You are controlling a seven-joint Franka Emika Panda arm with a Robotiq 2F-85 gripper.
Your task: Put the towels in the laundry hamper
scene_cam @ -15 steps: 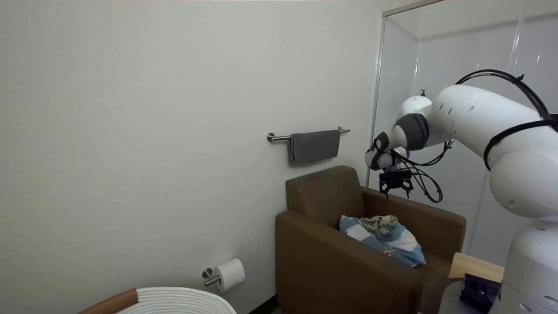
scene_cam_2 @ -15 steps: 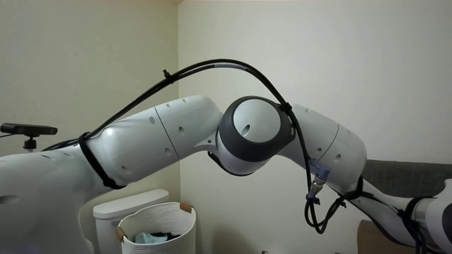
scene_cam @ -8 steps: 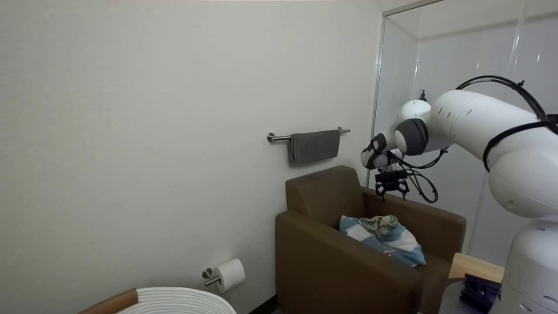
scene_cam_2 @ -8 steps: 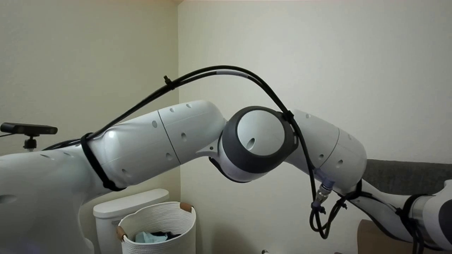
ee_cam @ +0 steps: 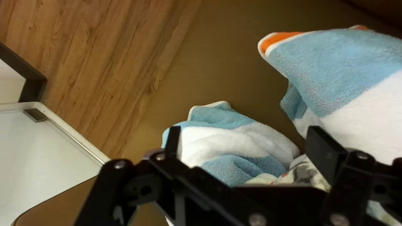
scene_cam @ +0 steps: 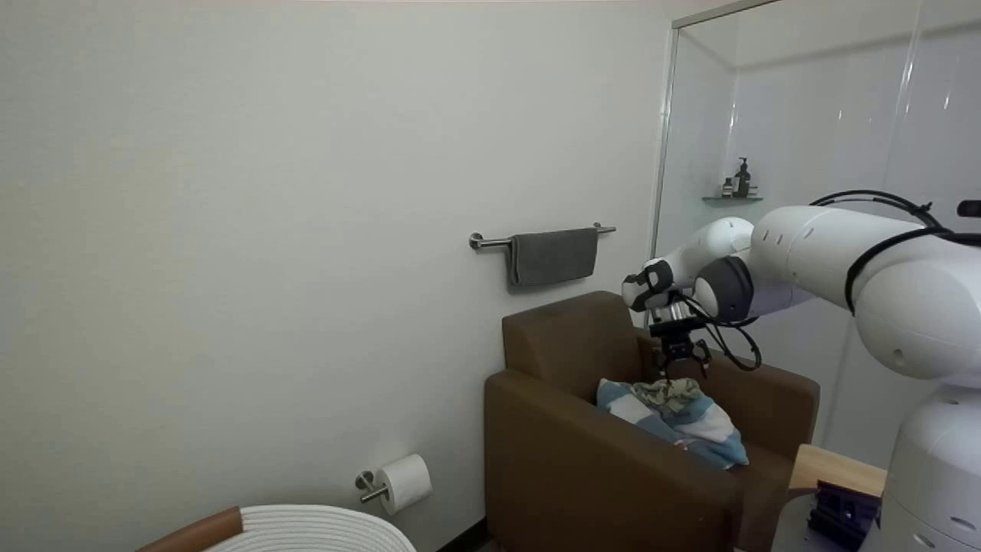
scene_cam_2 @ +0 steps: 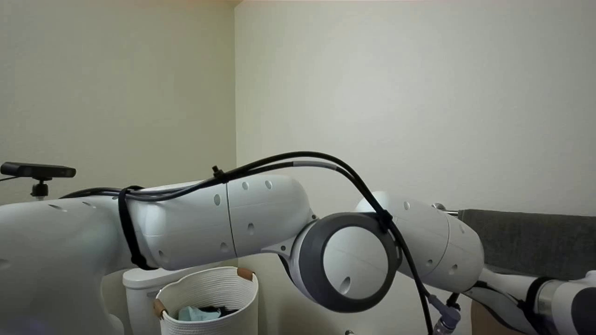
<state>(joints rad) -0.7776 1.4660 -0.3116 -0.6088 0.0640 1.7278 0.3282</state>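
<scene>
A blue-and-white striped towel lies crumpled on the seat of a brown armchair, with a cream-green patterned cloth on top. In the wrist view the striped towel lies beyond and between the fingers, and the patterned cloth is partly hidden by the gripper. My gripper is open and empty, hanging above the pile; its spread fingers also show in the wrist view. The white woven hamper with brown handles holds light blue and dark cloths; its rim shows at the bottom of an exterior view.
The armchair has raised arms and a backrest around the pile. A grey towel hangs on a wall bar. A toilet roll is on the wall. A glass shower panel stands behind the arm. A toilet tank is by the hamper.
The arm has come down, and my gripper has moved down and slightly left in an exterior view, closer to the towels. The towels and hamper have not moved.
</scene>
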